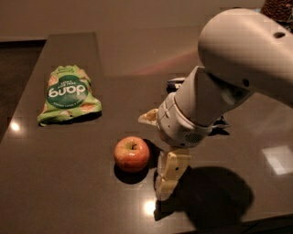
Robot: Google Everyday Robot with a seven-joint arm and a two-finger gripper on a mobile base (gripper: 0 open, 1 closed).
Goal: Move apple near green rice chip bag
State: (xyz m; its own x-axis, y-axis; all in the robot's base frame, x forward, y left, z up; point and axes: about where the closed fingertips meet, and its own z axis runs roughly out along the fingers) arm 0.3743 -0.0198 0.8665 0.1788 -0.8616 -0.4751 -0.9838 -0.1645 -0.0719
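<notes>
The apple point(132, 154), small, red-orange with a short dark stem, sits on the dark table point(68, 192) at front centre. The green rice chip bag point(67, 94), light green with a round dark "dang" logo, lies flat at the left, well behind and left of the apple. My gripper point(154, 155) hangs from the big white arm point(238, 68) just right of the apple, low over the table. It is open and empty. One cream finger point(170, 176) points down at the front and the other finger point(149, 117) is behind. Neither touches the apple.
A dark blue chip bag point(176, 85) lies behind the arm, mostly hidden by it. A dark jar point(277, 9) stands at the far right corner. The table's left edge point(27, 87) runs close beside the green bag.
</notes>
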